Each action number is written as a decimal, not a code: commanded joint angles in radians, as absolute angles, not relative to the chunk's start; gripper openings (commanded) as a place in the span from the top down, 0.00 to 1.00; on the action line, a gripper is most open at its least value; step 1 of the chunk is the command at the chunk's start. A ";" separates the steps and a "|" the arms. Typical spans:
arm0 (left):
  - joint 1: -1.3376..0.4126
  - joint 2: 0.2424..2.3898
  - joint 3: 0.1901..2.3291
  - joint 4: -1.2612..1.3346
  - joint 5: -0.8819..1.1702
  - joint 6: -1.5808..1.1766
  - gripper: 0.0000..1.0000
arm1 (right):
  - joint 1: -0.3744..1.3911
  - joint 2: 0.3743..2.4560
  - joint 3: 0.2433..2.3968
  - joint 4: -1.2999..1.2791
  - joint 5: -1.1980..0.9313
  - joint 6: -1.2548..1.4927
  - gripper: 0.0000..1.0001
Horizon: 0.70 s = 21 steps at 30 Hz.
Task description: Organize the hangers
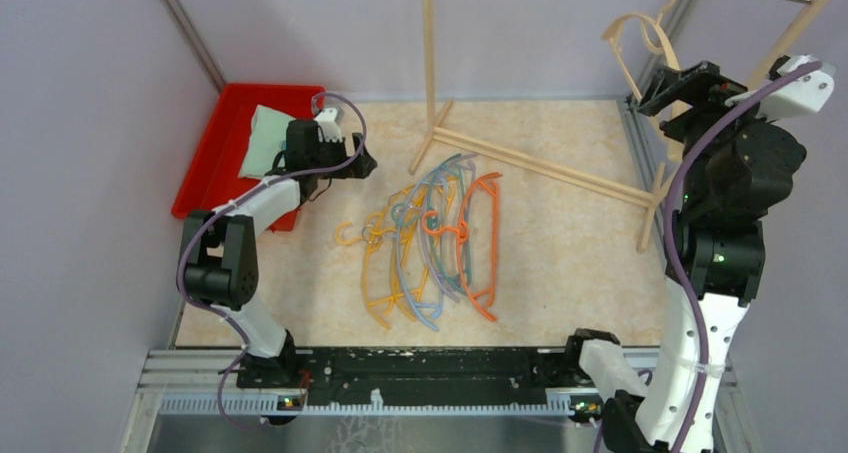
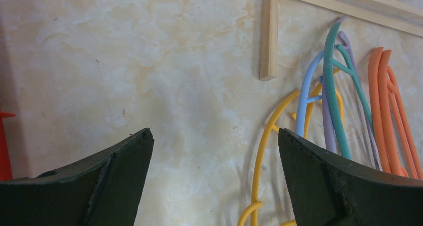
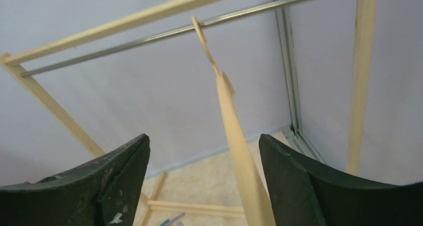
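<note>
Several thin hangers (image 1: pixel 430 238) in orange, yellow, teal, light blue and lavender lie in a pile mid-table. My left gripper (image 1: pixel 365 163) is open and empty, just left of the pile's far end. In the left wrist view its gripper (image 2: pixel 214 136) is low over bare table, with the yellow hanger (image 2: pixel 262 156), teal hanger (image 2: pixel 331 86) and orange hangers (image 2: pixel 384 111) to its right. The thicker beige hanger (image 1: pixel 640 33) hangs by its hook on the metal rod (image 3: pixel 149 36). My right gripper (image 3: pixel 204 141) is open, and the beige hanger's arm (image 3: pixel 234 126) passes between the jaws near the right finger.
The rack's wooden poles (image 1: pixel 430 53) and base rail (image 1: pixel 540 163) stand behind the pile; a pole foot (image 2: pixel 269 31) shows in the left wrist view. A red tray (image 1: pixel 235 143) holding a pale green cloth (image 1: pixel 265 138) sits at the back left. Lavender walls enclose the table.
</note>
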<state>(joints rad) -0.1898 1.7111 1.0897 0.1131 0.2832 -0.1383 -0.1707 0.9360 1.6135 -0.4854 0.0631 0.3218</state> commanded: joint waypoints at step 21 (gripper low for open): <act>-0.192 1.717 1.079 0.113 0.296 -0.143 0.00 | 0.640 1.444 1.409 -0.712 -0.012 0.162 0.46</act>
<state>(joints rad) -0.1898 1.7210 1.1000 0.1219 0.2890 -0.1455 0.5827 1.4197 1.5116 -0.6350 -0.0719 0.1852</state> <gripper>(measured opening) 0.998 0.539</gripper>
